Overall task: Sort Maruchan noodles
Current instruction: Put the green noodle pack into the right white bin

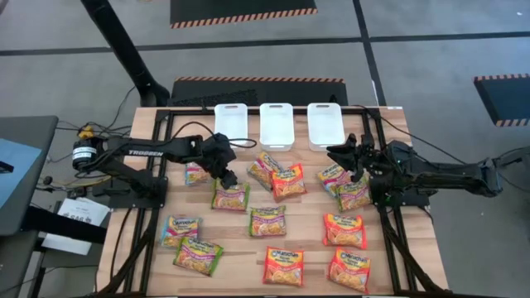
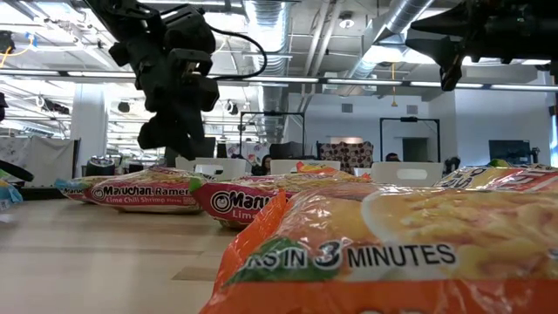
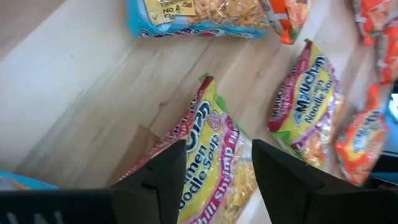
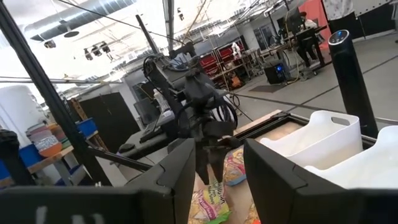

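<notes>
Several Maruchan packets lie flat on the wooden table: orange-red ones (image 1: 283,266), green-yellow ones (image 1: 230,196) and pale yellow-blue ones (image 1: 181,229). My left gripper (image 1: 227,175) hangs open above a green-yellow packet (image 3: 217,155), whose one end shows between the fingers in the left wrist view; it is raised off the table (image 2: 174,131) and touches nothing. My right gripper (image 1: 338,154) is open (image 4: 217,180), held level above the packets on the table's right (image 1: 335,175), facing the left arm (image 4: 199,118).
Three white rectangular trays (image 1: 277,124) stand in a row at the table's far edge, also in the right wrist view (image 4: 317,134). More packets lie near the left gripper (image 3: 305,106) (image 3: 193,15). Black frame rails (image 1: 389,240) run along the table's sides.
</notes>
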Robot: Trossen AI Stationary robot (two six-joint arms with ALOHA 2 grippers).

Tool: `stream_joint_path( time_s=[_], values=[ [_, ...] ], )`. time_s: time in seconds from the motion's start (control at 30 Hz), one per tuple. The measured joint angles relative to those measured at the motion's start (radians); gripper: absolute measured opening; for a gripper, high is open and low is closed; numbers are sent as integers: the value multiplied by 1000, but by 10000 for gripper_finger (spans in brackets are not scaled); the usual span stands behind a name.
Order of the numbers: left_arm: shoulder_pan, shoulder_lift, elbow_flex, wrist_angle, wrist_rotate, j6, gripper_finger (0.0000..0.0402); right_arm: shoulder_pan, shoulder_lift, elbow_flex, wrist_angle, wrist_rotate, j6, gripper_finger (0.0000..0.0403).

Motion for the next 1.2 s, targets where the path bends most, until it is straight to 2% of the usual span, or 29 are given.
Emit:
stream_joint_path(
  time_s=[0.1, 0.3, 0.57, 0.7, 0.9, 1.2],
  values=[
    [21, 0, 0, 10, 5, 10, 170, 0, 0, 0, 0, 0, -2, 172],
    [40, 0, 1, 21, -94, 32, 170, 0, 0, 0, 0, 0, -2, 183],
    [49, 0, 1, 20, -92, 55, 170, 0, 0, 0, 0, 0, -3, 186],
    [68, 17, 0, 17, -62, 40, 170, 0, 0, 0, -2, 0, -3, 186],
    [77, 91, 0, 28, 84, 74, 170, 0, 2, 0, -15, -1, -3, 186],
    [76, 176, 1, 27, 130, 99, 170, 0, 2, 0, -19, -1, -3, 185]
  ],
)
